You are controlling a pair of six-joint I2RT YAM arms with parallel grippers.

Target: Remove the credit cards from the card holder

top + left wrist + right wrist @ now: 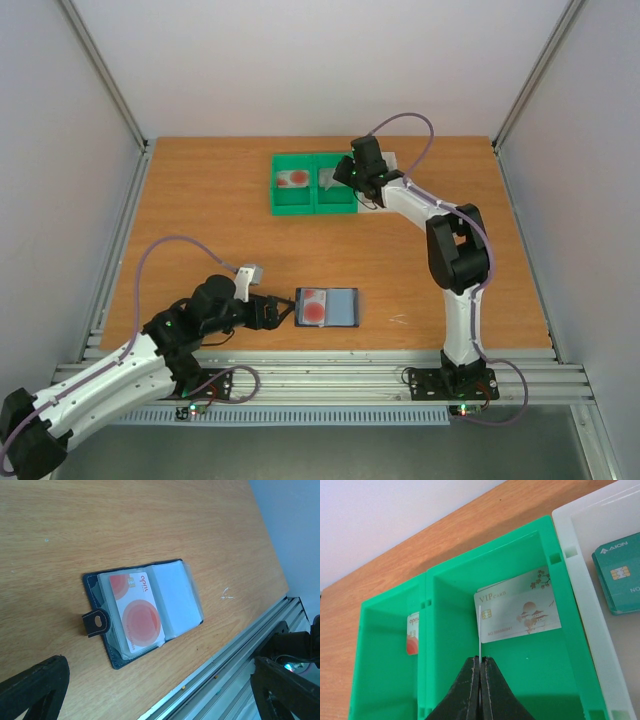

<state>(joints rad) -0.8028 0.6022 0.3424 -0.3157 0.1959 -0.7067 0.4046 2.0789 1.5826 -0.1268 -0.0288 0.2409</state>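
The card holder (pixel 327 307) is laid open on the table (pixel 200 200) near its front edge. A card with a red blotch (pixel 137 617) is seen in the panel nearer the left gripper (pixel 283 311), which is spread wide just beside the holder with nothing grasped. The right gripper (pixel 480 664) is pressed closed above the green bin (pixel 390 680), and a thin white card (pixel 479 630), seen edge-on, is pinched between its tips.
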